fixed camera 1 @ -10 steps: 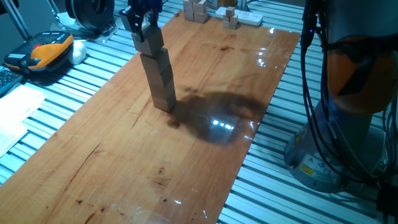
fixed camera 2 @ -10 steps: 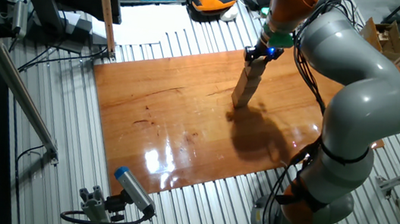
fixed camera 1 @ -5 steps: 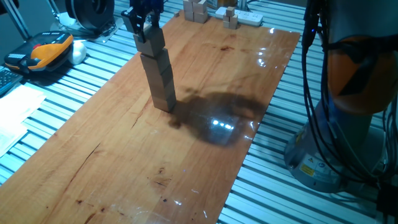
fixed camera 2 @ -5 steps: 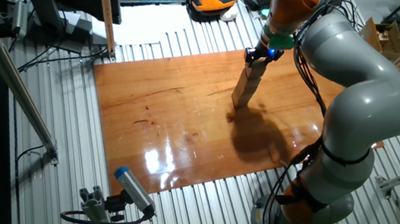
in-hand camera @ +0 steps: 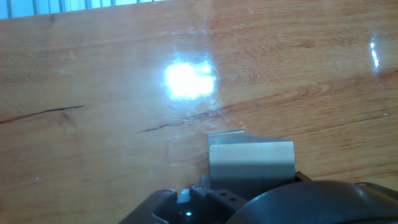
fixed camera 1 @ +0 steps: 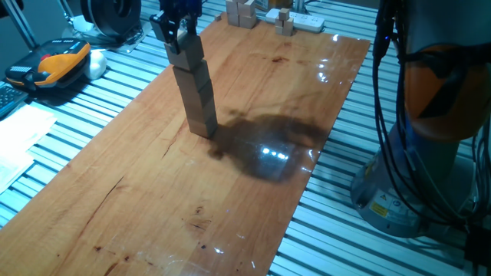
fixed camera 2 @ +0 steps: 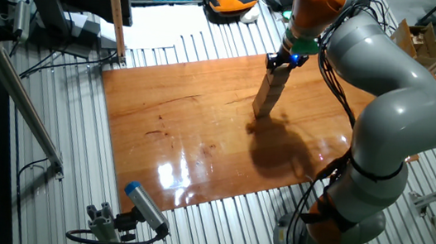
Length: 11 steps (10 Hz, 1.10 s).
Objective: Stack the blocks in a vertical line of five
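Note:
A tall column of several pale wooden blocks [fixed camera 1: 201, 100] stands on the brown board, and shows too in the other fixed view as the blocks [fixed camera 2: 267, 95]. My gripper [fixed camera 1: 176, 24] is at the column's top, its dark fingers on either side of the top block [fixed camera 1: 186, 50], shut on it. The top block sits a little askew to the left of those under it. In the hand view the top block [in-hand camera: 250, 160] fills the lower middle, right under the hand, with the board far below.
The wooden board [fixed camera 1: 153, 192] lies on a slatted metal table. A cluster of other wooden blocks [fixed camera 1: 244, 13] sits at the board's far end. An orange handset [fixed camera 1: 57, 61] lies at the left. The arm's base [fixed camera 1: 430, 146] stands to the right.
Hardly anything differs: the gripper stays at the column's top, shifted at most a few pixels.

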{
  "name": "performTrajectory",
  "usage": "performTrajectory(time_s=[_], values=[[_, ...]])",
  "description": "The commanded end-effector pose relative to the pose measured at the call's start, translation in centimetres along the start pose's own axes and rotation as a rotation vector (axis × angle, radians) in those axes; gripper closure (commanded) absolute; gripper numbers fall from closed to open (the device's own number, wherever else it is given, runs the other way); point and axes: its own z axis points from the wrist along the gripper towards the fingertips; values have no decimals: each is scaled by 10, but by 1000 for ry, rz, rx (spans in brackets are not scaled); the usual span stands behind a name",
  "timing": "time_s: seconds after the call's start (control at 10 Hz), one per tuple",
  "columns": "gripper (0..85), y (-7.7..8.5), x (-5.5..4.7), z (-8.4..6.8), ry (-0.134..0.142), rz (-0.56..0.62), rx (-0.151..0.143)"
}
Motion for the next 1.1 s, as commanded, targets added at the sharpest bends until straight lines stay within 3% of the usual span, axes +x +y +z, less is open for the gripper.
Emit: performTrajectory(time_s=[0.0,1.0], values=[[850,0,1,0,-1,0,0],[850,2,3,3,-7,3,2]])
